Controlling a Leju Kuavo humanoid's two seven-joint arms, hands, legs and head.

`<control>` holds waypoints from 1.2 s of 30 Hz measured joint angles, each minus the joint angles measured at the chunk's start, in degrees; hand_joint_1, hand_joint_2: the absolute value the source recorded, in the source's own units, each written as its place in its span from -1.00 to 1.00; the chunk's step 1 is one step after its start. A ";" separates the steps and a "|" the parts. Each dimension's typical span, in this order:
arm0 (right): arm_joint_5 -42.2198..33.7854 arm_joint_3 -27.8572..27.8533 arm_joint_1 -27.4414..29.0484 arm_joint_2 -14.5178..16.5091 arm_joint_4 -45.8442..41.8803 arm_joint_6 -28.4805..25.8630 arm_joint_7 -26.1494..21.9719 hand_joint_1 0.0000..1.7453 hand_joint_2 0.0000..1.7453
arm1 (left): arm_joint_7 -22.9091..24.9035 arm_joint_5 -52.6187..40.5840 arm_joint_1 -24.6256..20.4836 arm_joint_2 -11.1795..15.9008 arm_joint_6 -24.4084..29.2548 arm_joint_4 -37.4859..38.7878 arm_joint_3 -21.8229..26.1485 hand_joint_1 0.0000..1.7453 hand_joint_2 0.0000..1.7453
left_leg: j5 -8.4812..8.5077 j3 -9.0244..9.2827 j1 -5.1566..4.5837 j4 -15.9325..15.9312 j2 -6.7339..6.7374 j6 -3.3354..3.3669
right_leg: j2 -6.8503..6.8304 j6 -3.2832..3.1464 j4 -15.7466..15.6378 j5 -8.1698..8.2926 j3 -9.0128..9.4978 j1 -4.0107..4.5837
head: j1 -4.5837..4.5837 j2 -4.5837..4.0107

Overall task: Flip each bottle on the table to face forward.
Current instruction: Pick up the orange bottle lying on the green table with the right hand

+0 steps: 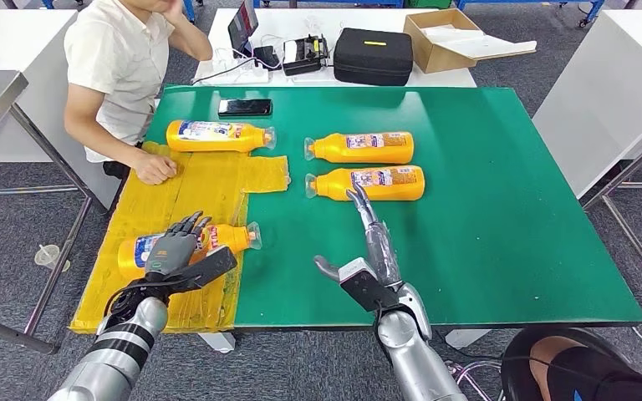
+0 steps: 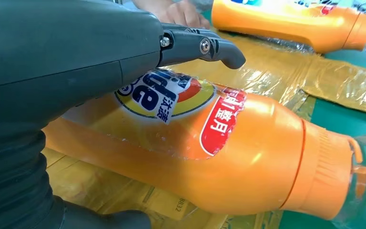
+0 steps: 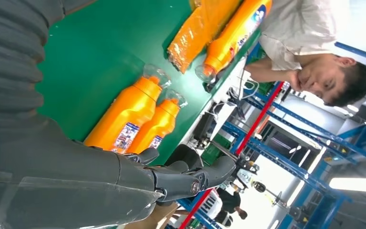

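Four orange bottles lie on their sides. The nearest bottle [image 1: 226, 238] [image 2: 248, 148] lies on the yellow plastic sheet [image 1: 209, 180], its blue and red label turned up. My left hand [image 1: 174, 245] [image 2: 76, 62] hovers over it, fingers [image 2: 209, 47] spread just above the label and not closed. Two bottles lie mid-table, one farther [image 1: 361, 148] [image 3: 159, 125] and one nearer [image 1: 368, 183] [image 3: 124, 117]. My right hand [image 1: 369, 242] [image 3: 171, 177] is open, fingers stretched toward the nearer one, tips over its label. The fourth bottle [image 1: 216, 135] [image 3: 233, 33] lies at the back left.
A person sits at the table's left side, one hand [image 1: 154, 167] resting on the yellow sheet. A black phone [image 1: 245, 107] lies at the far edge of the green table [image 1: 510, 234]. Behind it stand a black case [image 1: 374, 56] and a cardboard box [image 1: 443, 38].
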 joint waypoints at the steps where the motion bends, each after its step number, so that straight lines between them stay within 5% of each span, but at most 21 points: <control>1: 0.45 -0.01 -0.02 -0.07 0.21 -0.45 0.11 -1.00 1.00 | -0.37 -0.23 0.24 -0.01 1.01 -0.36 -0.27 -1.00 1.00 | 0.02 -0.01 0.00 0.00 0.01 0.00 | 0.00 0.00 0.00 0.01 -0.02 0.00 | 0.00 0.00; 7: 11.53 -0.40 0.36 -0.95 -0.16 -8.64 5.77 -1.00 1.00 | 0.70 -3.99 7.36 -1.74 6.85 -14.64 -5.62 -1.00 1.00 | 0.08 -0.48 -0.01 0.06 0.16 0.03 | 0.05 -0.02 0.00 0.19 -0.50 -0.02 | 0.01 0.00; 13: 31.07 -0.55 -0.33 -3.44 -0.40 -13.81 20.66 -1.00 1.00 | -3.99 -2.10 16.94 -4.68 15.63 -35.00 -12.48 -1.00 1.00 | 0.04 -0.92 -0.05 0.09 0.17 0.06 | 0.12 0.03 -0.01 0.20 -0.93 -0.06 | 0.00 0.00; 17: 34.40 -0.59 -1.89 -4.92 -0.40 -14.03 22.78 -1.00 1.00 | -3.70 -2.93 20.91 -5.53 16.80 -43.48 -17.51 -1.00 1.00 | -0.01 -1.00 -0.04 0.08 0.21 0.04 | 0.13 0.03 -0.01 0.19 -1.05 -0.01 | 0.01 0.00; 30: 35.30 -0.60 -2.78 -6.24 -0.40 -13.85 23.37 -1.00 1.00 | -3.73 -2.38 23.21 -5.68 17.57 -49.42 -20.36 -1.00 1.00 | 0.00 -1.01 -0.01 0.06 0.20 0.02 | 0.12 0.02 0.00 0.19 -1.05 -0.01 | -0.01 0.00; 36: 41.43 -0.55 -5.15 -7.55 2.27 -5.43 31.31 -1.00 1.00 | -5.78 2.60 24.28 -5.82 15.40 -50.04 -20.56 -1.00 1.00 | 0.00 -1.03 -0.01 0.06 0.20 0.02 | 0.12 0.02 0.00 0.19 -1.06 -0.01 | -0.01 0.00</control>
